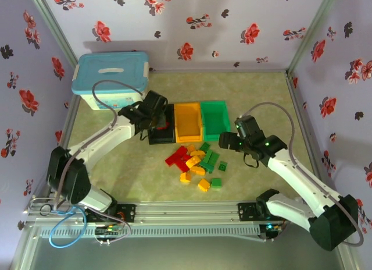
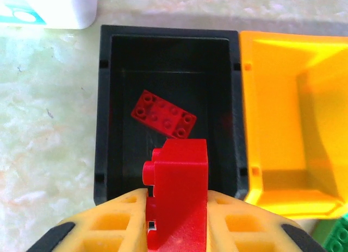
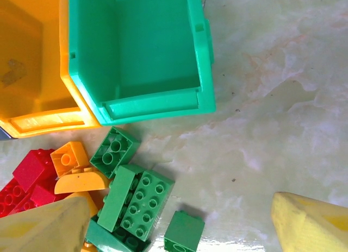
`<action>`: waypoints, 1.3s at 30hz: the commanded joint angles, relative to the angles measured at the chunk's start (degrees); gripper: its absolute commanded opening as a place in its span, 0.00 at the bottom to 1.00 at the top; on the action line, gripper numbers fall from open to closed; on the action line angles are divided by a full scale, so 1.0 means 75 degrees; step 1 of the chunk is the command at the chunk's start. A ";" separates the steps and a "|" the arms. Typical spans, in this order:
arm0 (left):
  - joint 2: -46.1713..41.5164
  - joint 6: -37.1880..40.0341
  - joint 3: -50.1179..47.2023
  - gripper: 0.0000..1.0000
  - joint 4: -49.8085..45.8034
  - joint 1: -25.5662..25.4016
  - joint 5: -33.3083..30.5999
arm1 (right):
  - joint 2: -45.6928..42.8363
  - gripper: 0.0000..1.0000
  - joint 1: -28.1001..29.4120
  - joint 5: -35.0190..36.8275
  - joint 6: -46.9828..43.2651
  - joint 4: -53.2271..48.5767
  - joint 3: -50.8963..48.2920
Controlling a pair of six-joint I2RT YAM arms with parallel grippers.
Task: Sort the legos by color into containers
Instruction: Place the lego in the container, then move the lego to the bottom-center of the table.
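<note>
Red brick (image 2: 179, 176): pinched in our left jaws, over the inside of the black bin (image 2: 106, 100), mid-bench toward the far edge; one red plate (image 2: 164, 114) lies inside. We judge it safe to release here now. Right jaws: spread over green bricks (image 3: 136, 203).

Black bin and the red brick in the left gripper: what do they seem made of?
Black bin: probably moulded hard plastic, slightly glossy, with a crisp, notched rim. Red brick, pinched in the left gripper: smooth shiny plastic, judging by its moulded stud and even colour.
</note>
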 commanded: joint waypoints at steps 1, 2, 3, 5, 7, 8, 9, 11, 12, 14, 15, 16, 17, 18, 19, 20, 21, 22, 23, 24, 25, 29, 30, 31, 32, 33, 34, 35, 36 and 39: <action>0.0477 0.0523 0.0507 0.25 0.0075 0.0303 0.0125 | -0.0173 0.87 0.0038 -0.0078 0.0105 -0.0338 -0.0110; 0.0619 0.0554 0.0607 0.25 0.0079 0.0380 0.0131 | -0.0189 0.87 0.0038 -0.0112 0.0111 -0.0354 -0.0104; 0.0739 0.0577 0.0714 0.30 0.0062 0.0428 0.0175 | -0.0204 0.87 0.0038 -0.0154 0.0111 -0.0353 -0.0102; 0.0909 0.0637 0.0991 0.65 -0.0045 0.0447 0.0308 | -0.0201 0.87 0.0046 -0.0298 0.0056 -0.0355 -0.0069; 0.0851 0.0610 0.1026 0.77 -0.0008 0.0427 0.0411 | -0.0190 0.87 0.0094 -0.0399 -0.0026 -0.0353 -0.0016; 0.0751 0.0569 0.0973 0.77 0.0046 0.0424 0.0424 | -0.0177 0.87 0.0127 -0.0440 -0.0057 -0.0356 0.0012; 0.0648 0.0550 0.0898 0.77 0.0091 0.0404 0.0445 | -0.0163 0.87 0.0153 -0.0469 -0.0103 -0.0366 0.0052; 0.0324 0.0470 0.0660 0.77 0.0225 0.0383 0.0459 | -0.0088 0.87 0.0264 -0.0511 -0.0190 -0.0356 0.0160; 0.0162 0.0441 0.0550 0.77 0.0273 0.0372 0.0460 | -0.0024 0.87 0.0331 -0.0539 -0.0238 -0.0357 0.0219; -0.0252 0.0351 0.0251 0.76 0.0357 0.0354 0.0460 | 0.0143 0.87 0.0532 -0.0624 -0.0363 -0.0328 0.0375; -0.0449 0.0302 0.0093 0.76 0.0391 0.0342 0.0460 | 0.0274 0.87 0.0648 -0.0664 -0.0425 -0.0322 0.0474; -0.0687 0.0221 -0.0111 0.76 0.0448 0.0331 0.0460 | 0.0409 0.88 0.0808 -0.0684 -0.0507 -0.0303 0.0574; -0.0936 0.0141 -0.0341 0.75 0.0515 0.0313 0.0460 | 0.0572 0.88 0.0998 -0.0675 -0.0592 -0.0290 0.0673; -0.1153 0.0063 -0.0557 0.75 0.0569 0.0315 0.0460 | 0.0716 0.88 0.1161 -0.0656 -0.0643 -0.0280 0.0789; -0.1402 -0.0026 -0.0813 0.75 0.0621 0.0307 0.0445 | 0.0923 0.88 0.1348 -0.0635 -0.0704 -0.0289 0.0916; -0.1624 -0.0084 -0.1029 0.75 0.0658 0.0303 0.0414 | 0.1124 0.88 0.1503 -0.0617 -0.0754 -0.0297 0.1045; -0.1860 -0.0152 -0.1277 0.74 0.0676 0.0295 0.0411 | 0.1374 0.88 0.1695 -0.0625 -0.0787 -0.0284 0.1187; -0.2093 -0.0222 -0.1494 0.74 0.0659 0.0303 0.0368 | 0.1633 0.88 0.1865 -0.0636 -0.0831 -0.0280 0.1325; -0.2272 -0.0278 -0.1681 0.74 0.0636 0.0295 0.0333 | 0.1838 0.88 0.2029 -0.0673 -0.0847 -0.0259 0.1469; -0.2466 -0.0341 -0.1877 0.74 0.0601 0.0295 0.0305 | 0.2122 0.88 0.2169 -0.0795 -0.0839 -0.0220 0.1618; -0.2658 -0.0423 -0.2082 0.74 0.0584 0.0304 0.0273 | 0.2403 0.87 0.2285 -0.0935 -0.0815 -0.0159 0.1795; -0.3326 -0.0660 -0.2835 0.73 0.0530 0.0307 -0.0004 | 0.3421 0.85 0.2864 -0.1022 -0.0855 -0.0120 0.2544; -0.3485 -0.0750 -0.3035 0.73 0.0502 0.0318 -0.0083 | 0.3701 0.85 0.2976 -0.1055 -0.0893 -0.0109 0.2740; -0.3641 -0.0834 -0.3214 0.73 0.0479 0.0334 -0.0117 | 0.3970 0.85 0.3139 -0.1108 -0.0907 -0.0092 0.2916; -0.3775 -0.0895 -0.3367 0.73 0.0466 0.0342 -0.0137 | 0.4211 0.85 0.3250 -0.1139 -0.0931 -0.0092 0.3100; -0.3940 -0.0965 -0.3543 0.73 0.0474 0.0354 -0.0135 | 0.4467 0.85 0.3384 -0.1173 -0.0959 -0.0098 0.3302; -0.4106 -0.1027 -0.3718 0.73 0.0505 0.0390 -0.0150 | 0.4732 0.85 0.3502 -0.1213 -0.0975 -0.0092 0.3490; -0.4241 -0.1103 -0.3865 0.73 0.0523 0.0431 -0.0144 | 0.4919 0.84 0.3581 -0.1265 -0.0987 -0.0076 0.3626; -0.4405 -0.1170 -0.4012 0.73 0.0535 0.0480 -0.0141 | 0.5175 0.84 0.3668 -0.1340 -0.0999 -0.0043 0.3778; -0.4781 -0.1282 -0.4249 0.73 0.0485 0.0615 -0.0081 | 0.5832 0.84 0.3865 -0.1505 -0.1026 -0.0037 0.4173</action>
